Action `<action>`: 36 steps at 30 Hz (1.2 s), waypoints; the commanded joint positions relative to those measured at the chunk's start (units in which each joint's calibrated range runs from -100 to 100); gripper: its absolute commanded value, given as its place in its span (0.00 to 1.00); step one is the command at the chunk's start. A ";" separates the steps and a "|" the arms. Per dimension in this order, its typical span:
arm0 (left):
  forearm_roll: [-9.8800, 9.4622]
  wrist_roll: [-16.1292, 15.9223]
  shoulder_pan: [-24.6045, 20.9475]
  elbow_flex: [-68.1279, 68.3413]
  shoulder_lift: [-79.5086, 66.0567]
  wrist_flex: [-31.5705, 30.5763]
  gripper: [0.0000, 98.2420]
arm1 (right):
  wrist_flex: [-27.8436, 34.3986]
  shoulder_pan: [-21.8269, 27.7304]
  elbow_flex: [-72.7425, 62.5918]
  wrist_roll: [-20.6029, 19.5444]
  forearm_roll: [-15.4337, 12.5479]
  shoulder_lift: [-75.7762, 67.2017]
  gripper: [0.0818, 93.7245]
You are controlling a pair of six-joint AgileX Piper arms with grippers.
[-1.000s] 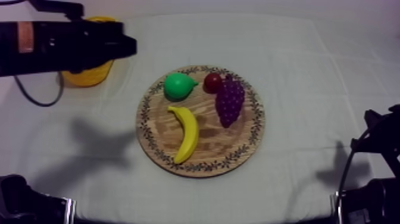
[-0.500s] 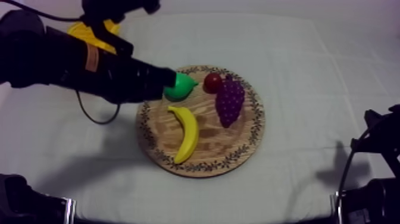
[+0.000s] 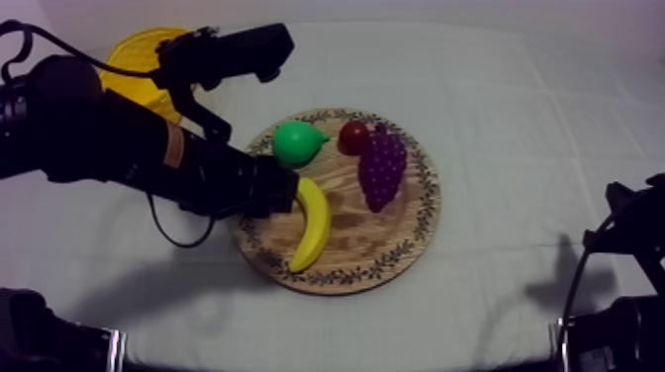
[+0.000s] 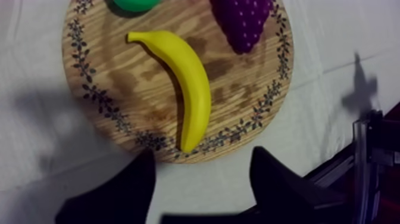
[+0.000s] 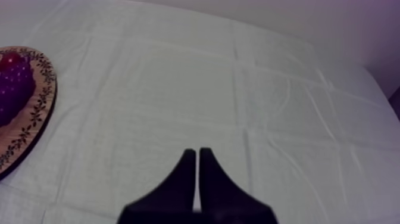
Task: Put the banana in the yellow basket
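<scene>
Banana [image 3: 311, 226] on board [image 3: 368, 240], near grapes [image 3: 381, 168]

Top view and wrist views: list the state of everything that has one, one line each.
banana, lying flat on the wooden board, ungripped
wooden board, flat on the cloth, holding all four fruit
yellow basket, upright, partly hidden by the left arm
left gripper, open, nothing between its fingers, close to the banana
right gripper, shut on nothing, above bare cloth

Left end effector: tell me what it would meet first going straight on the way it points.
Probably the banana on the wooden board: the open left end effector points at it with nothing between, though depth is unclear.
</scene>
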 commanded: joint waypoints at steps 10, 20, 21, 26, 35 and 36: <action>-0.45 1.16 0.47 0.19 3.39 -4.14 0.70 | 0.00 -0.01 0.02 0.02 0.01 -0.02 0.00; 1.16 0.41 -0.22 -8.01 17.43 -3.56 0.63 | 0.00 -0.01 0.02 0.02 0.01 -0.02 0.00; 1.49 0.18 -0.52 -9.07 19.03 -2.92 0.62 | 0.00 -0.01 0.02 0.02 0.01 -0.02 0.00; 2.27 -0.33 -1.57 -13.44 26.48 -0.21 0.58 | 0.00 0.01 0.02 0.02 0.01 -0.02 0.00; 4.65 -2.11 -2.52 -19.78 36.01 4.95 0.57 | 0.00 0.07 0.02 0.02 0.01 -0.02 0.00; 4.85 -2.34 -2.56 -20.30 36.74 5.19 0.57 | 0.00 0.04 0.02 0.02 0.01 -0.02 0.00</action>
